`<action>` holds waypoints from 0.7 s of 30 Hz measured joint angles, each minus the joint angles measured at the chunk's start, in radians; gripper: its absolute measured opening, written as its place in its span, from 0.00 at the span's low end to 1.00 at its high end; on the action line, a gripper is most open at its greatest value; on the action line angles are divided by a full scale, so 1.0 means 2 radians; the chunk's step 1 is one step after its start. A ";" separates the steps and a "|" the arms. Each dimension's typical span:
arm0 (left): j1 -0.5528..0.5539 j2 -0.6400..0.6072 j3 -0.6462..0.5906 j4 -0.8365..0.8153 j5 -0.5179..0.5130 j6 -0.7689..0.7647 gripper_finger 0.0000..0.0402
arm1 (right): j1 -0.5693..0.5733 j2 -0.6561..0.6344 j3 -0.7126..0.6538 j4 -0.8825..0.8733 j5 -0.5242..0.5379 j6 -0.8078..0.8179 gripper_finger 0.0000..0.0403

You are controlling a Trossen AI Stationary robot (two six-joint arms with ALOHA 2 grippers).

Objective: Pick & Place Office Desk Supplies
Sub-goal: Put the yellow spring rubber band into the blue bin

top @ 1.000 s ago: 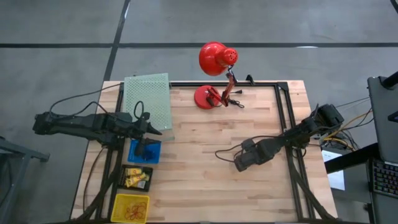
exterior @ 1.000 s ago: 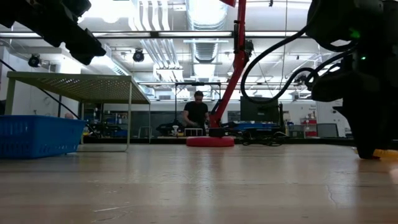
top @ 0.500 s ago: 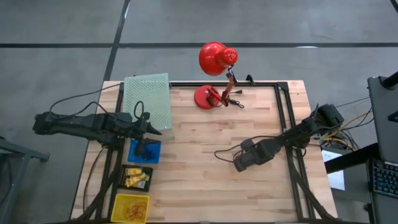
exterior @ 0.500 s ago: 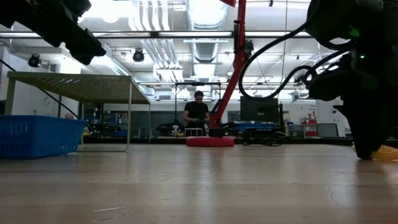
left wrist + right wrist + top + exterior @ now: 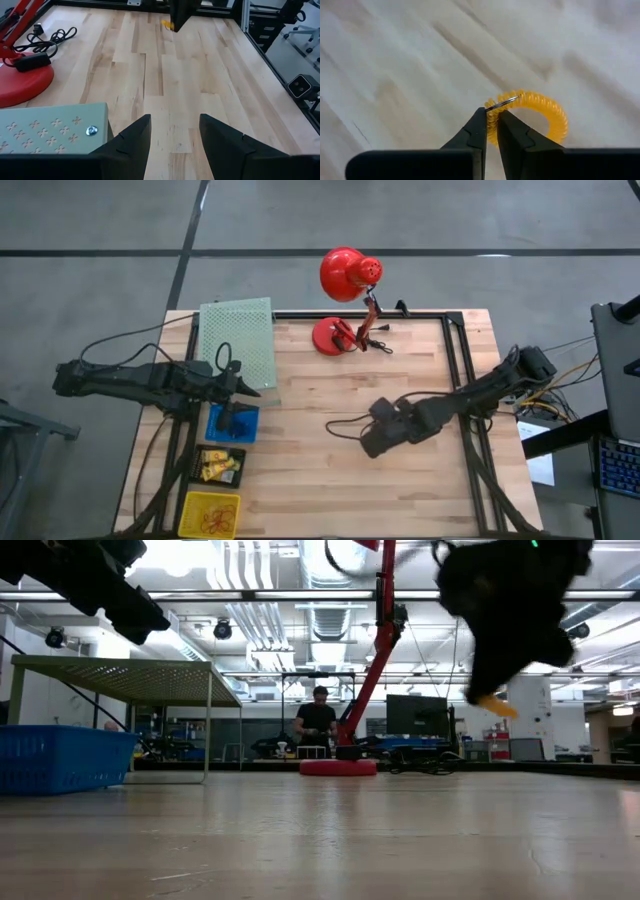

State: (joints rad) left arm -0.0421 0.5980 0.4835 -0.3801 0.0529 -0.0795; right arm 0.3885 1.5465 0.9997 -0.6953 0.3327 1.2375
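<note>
right gripper pinched shut on the rim of a small yellow-orange coiled plastic ring, lifted clear above the middle of the pale wooden table. grip is thin and off-centre; a swing could let the coil slip out. left gripper parted, empty, over the blue bin.

so the lamp sits at the bench's far edge around the middle, the perforated shelf fills the far left corner, and three bins line up along the left edge toward the near left corner
</note>
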 joint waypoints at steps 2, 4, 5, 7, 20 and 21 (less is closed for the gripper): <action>0.000 0.000 0.000 0.000 0.000 0.000 0.43 | 0.000 0.003 0.018 0.012 0.035 -0.054 0.06; 0.000 0.000 0.000 0.000 0.000 0.000 0.43 | 0.000 0.006 0.030 0.035 0.060 -0.108 0.06; 0.000 0.000 0.000 0.000 0.000 0.000 0.43 | 0.000 0.008 0.035 0.053 0.069 -0.133 0.06; 0.000 0.000 0.000 -0.001 0.000 0.000 0.43 | 0.000 0.008 0.042 0.099 0.084 -0.178 0.06; 0.000 0.000 0.000 0.000 0.000 0.000 0.43 | 0.000 0.009 -0.003 0.475 0.107 -0.500 0.06; 0.000 0.000 0.000 -0.001 0.000 0.000 0.43 | -0.001 0.009 -0.008 0.497 0.106 -0.523 0.06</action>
State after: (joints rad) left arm -0.0422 0.5980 0.4835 -0.3813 0.0532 -0.0793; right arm 0.3868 1.5639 0.9833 0.2992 0.5457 0.1914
